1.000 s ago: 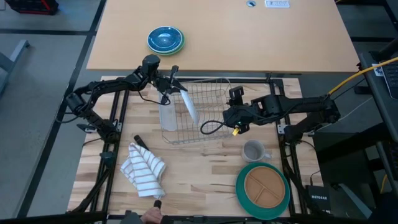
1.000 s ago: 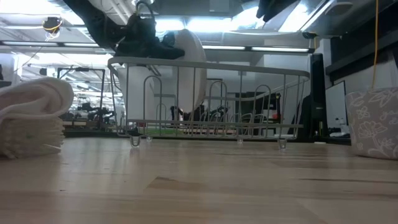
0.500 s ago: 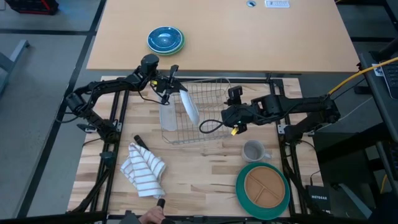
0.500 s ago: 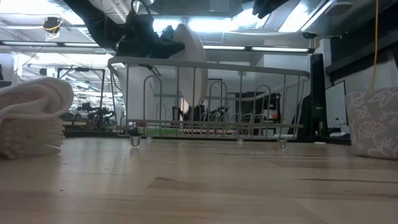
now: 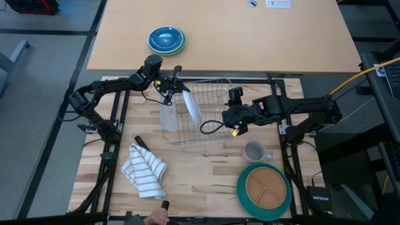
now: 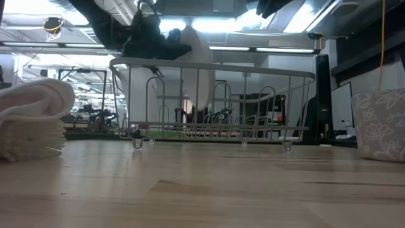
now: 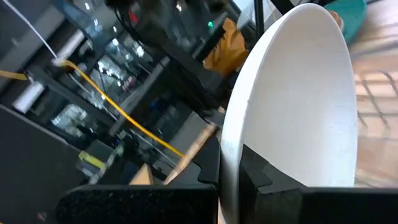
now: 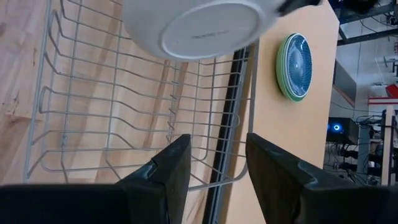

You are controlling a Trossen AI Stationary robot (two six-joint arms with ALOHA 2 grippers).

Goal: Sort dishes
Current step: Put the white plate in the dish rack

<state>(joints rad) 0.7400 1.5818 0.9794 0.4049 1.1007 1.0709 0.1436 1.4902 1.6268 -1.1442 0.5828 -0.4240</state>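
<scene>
Left gripper (image 5: pixel 175 82) sits slightly farther over rack's back-left corner than 0.5 s ago, fingers pinching rim of smooth round white plate (image 5: pixel 190 107), held on edge inside thin-wire dish rack (image 5: pixel 209 131). Right gripper (image 5: pixel 232 100) unchanged, hovering at rack's right side, 2 fingers spread. Tan plate (image 5: pixel 265 189) nested on larger dark green plate (image 5: pixel 245 195), front right.

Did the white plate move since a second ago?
Yes, a little. In the low view the white plate, shut in the left gripper, sits higher against the wire rack top rail than a second ago.
</scene>
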